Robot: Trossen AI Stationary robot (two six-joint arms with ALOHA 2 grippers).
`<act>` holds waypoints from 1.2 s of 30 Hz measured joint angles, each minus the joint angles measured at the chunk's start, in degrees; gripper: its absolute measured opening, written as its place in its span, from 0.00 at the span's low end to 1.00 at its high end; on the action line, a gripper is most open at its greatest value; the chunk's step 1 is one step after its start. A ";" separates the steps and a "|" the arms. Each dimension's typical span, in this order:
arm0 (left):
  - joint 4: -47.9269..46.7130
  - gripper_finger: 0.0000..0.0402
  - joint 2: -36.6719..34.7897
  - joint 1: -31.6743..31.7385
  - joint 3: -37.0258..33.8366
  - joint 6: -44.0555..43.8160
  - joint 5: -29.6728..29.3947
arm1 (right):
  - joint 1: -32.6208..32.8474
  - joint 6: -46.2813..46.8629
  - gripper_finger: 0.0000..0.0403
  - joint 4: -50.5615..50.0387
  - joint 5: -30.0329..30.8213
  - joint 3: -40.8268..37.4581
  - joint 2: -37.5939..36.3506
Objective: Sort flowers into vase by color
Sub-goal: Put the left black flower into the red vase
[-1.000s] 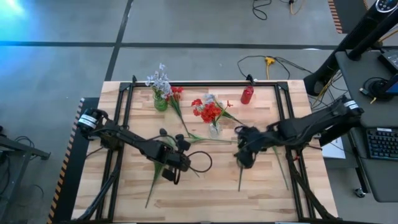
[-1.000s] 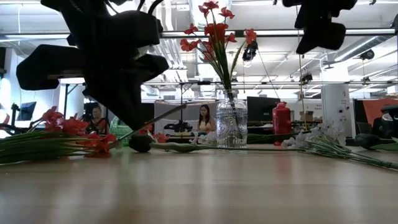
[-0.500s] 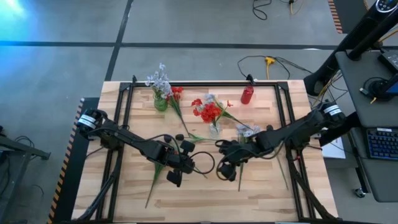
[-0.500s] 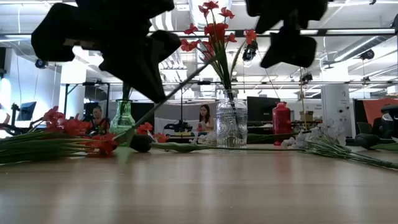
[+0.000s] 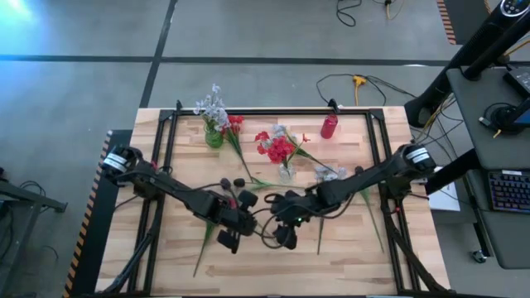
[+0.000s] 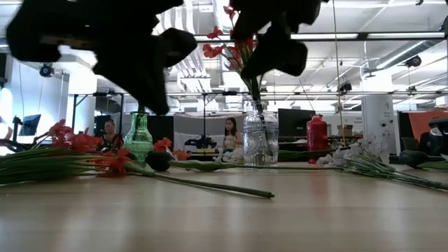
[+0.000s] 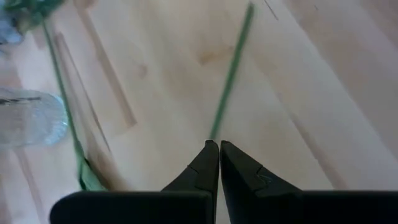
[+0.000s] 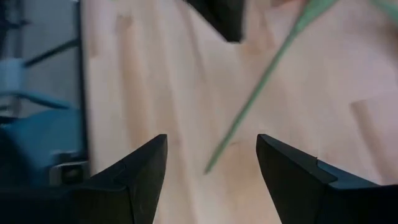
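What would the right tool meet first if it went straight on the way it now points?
Probably the green stem: in the right wrist view it crosses the gap ahead of the open right tool. Beyond it is the dark tip of the left tool. Depth is unclear, so it might pass over the stem.

The right gripper (image 8: 210, 163) is seen with its two dark fingers (image 8: 134, 180) spread wide at the lower edge. Between them, a thin green stem (image 8: 258, 93) is laid diagonally across the pale wooden table (image 8: 143, 81). A dark object (image 8: 217, 15) is seen at the top.
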 joint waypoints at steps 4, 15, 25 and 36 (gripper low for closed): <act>-1.40 0.00 -1.79 -1.70 -0.22 -0.94 0.02 | 0.35 -5.49 0.59 0.61 5.61 0.24 2.81; 1.01 0.00 -16.08 -5.26 -7.44 -5.55 -6.74 | 1.49 -16.34 0.59 10.90 18.02 -0.04 10.03; 4.19 0.00 -29.63 -7.03 -9.69 -0.73 -8.57 | 1.75 -17.25 0.59 26.58 23.38 -0.18 17.89; 9.53 0.00 -39.62 -7.24 -13.80 1.06 -25.39 | 0.28 -20.46 0.59 33.00 32.91 2.49 24.47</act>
